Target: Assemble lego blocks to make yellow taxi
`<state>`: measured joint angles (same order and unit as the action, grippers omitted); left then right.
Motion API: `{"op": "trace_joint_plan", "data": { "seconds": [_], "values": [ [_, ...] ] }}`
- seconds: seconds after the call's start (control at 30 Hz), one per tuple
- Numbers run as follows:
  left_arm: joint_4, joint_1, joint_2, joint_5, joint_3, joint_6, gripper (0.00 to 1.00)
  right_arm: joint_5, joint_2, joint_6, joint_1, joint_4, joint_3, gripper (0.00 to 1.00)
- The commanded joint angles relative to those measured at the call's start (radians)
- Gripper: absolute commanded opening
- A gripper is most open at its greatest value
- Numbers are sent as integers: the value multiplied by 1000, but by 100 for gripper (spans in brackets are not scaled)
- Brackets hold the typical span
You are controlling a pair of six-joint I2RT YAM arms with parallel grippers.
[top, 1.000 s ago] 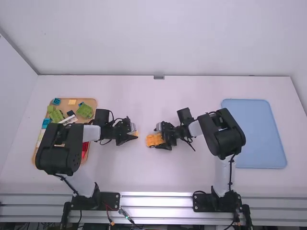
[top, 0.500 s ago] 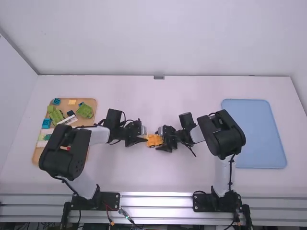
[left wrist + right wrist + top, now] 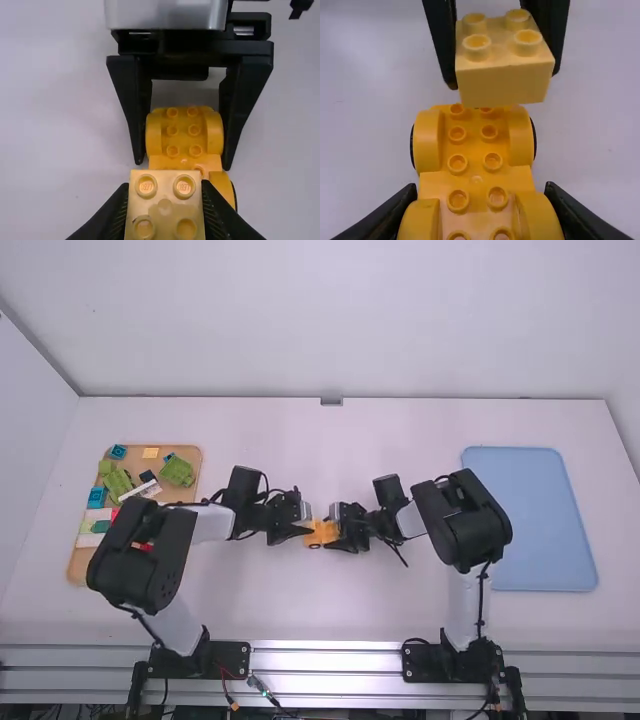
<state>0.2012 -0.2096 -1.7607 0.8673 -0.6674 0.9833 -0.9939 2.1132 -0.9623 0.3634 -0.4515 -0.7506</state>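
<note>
My left gripper (image 3: 308,527) is at the middle of the table, close to the left end of the yellow car base (image 3: 322,533). My right gripper (image 3: 338,532) holds that base from its right side. In the left wrist view my left gripper (image 3: 165,202) is shut on a pale yellow block (image 3: 165,212), studs showing. The right wrist view has this pale yellow block (image 3: 502,82) above the far part of the studded, wheeled car base (image 3: 476,175); whether they touch I cannot tell. There my right gripper (image 3: 481,197) is shut on the base's sides.
At the left lies a tan tray (image 3: 78,565) with green blocks (image 3: 178,471), blue blocks (image 3: 97,497) and red pieces, partly under the left arm. A light blue tray (image 3: 540,520) lies at the right, beyond the right arm.
My left gripper has moved right with the pale yellow block, from a gap away up to the car base. My right gripper and the base have stayed nearly in place.
</note>
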Motion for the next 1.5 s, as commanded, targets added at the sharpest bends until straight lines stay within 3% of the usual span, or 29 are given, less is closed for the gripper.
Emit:
{"op": "trace_joint_plan", "data": {
  "seconds": [0.0,0.47,0.73,1.4,1.43,1.47],
  "values": [
    [-2,-6,-26,52,5,-4,2,19,15,43,-4,2,-2,51],
    [38,-11,-55,57,-15,27,2,68,15,103,12,-42,-1,54],
    [-44,-26,-100,60,-81,78,2,68,15,103,11,-42,-2,54],
    [-3,-35,-143,58,-74,80,2,68,15,103,11,-42,-2,55],
    [-5,-36,-143,58,-74,80,2,68,15,103,11,-42,-2,55],
    [-6,-42,-144,58,-74,80,10,68,15,103,11,-42,-2,55]
  ]
}}
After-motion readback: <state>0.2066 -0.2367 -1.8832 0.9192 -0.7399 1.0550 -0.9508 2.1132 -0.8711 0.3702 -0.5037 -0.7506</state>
